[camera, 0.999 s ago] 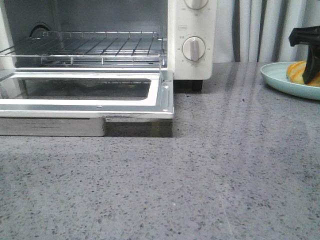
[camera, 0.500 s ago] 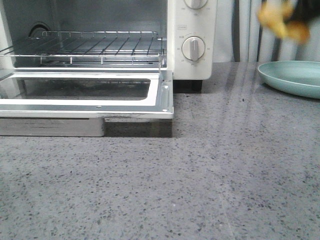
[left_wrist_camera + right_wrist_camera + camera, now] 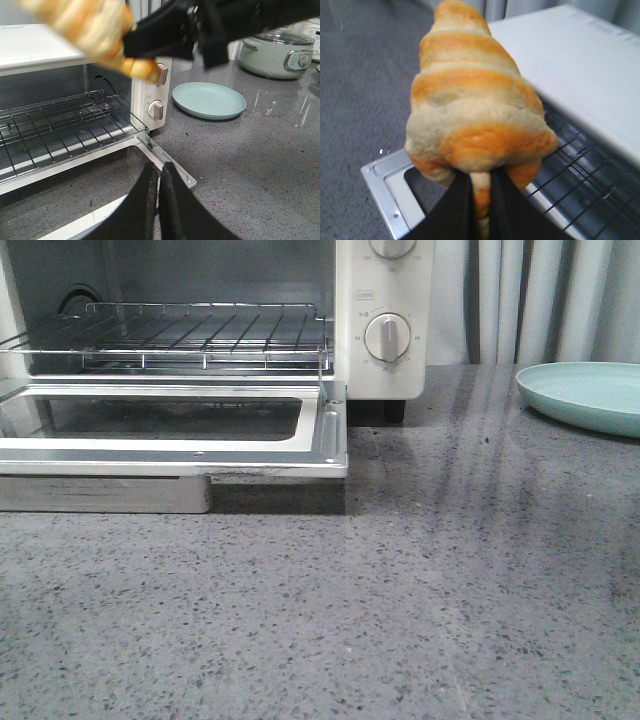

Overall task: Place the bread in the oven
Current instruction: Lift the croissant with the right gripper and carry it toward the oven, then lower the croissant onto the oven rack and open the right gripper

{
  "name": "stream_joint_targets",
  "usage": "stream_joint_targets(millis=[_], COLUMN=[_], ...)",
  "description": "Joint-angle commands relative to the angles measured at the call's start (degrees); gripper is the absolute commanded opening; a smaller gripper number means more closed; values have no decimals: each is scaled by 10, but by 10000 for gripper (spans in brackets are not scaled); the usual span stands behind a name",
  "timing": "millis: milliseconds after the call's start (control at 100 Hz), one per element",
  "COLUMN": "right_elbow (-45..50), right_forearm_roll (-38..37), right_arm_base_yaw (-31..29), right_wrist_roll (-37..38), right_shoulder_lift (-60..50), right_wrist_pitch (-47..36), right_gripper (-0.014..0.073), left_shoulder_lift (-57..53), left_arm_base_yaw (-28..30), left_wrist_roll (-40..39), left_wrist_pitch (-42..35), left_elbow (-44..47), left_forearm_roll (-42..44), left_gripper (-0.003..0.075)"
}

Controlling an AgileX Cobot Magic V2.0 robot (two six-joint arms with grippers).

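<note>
Golden-striped bread (image 3: 475,115) pinched in right gripper (image 3: 479,200) fingers, in the air over the open oven (image 3: 385,320).
Oven door (image 3: 170,430) down flat, wire rack (image 3: 190,335) bare; teal plate (image 3: 585,395) on grey bench (image 3: 400,590); left gripper (image 3: 159,200) fingers pressed together, holding nothing.

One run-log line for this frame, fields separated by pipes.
phase: carry | right gripper: shut on bread, above open oven door | left gripper: shut, empty | plate: empty | rack: bare
</note>
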Motion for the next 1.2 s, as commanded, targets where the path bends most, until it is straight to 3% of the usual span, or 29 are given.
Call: stream_joint_targets(millis=[0, 330, 649, 739, 889, 949, 1089, 1129, 1189], right_elbow=[-28, -108, -155, -155, -155, -155, -155, -155, -153], right_forearm_roll=[-24, -55, -54, -54, -54, -54, -46, -45, -43], right_arm_base_yaw=[8, -36, -56, -60, -74, -75, -72, -68, -54], right_wrist_roll=[-7, -5, 2, 3, 64, 72, 74, 74, 74], right_shoulder_lift=[26, 156, 180, 182, 180, 178, 159, 152, 132], right_wrist_pitch=[-21, 8, 18, 33, 37, 41, 84, 101, 136], right_gripper=[-69, -69, -50, 92, 509, 580, 509, 456, 304], left_shoulder_lift=[9, 9, 9, 9, 9, 9, 3, -3, -17], left_arm_base_yaw=[-3, -3, -3, -3, -3, -3, -3, -3, -3], left_wrist_roll=[-4, -4, -4, -4, -4, -4, -4, -6, -12], left_wrist_pitch=[-41, -41, -41, -41, -40, -39, -39, -39, -39], left_elbow=[-16, -16, -16, -16, -16, -16, -16, -16, -16], left_forearm_roll=[-16, -16, -18, -18, -18, -18, -16, -16, -13], left_gripper=[-22, -22, -22, -22, -22, -22, -22, -22, -22])
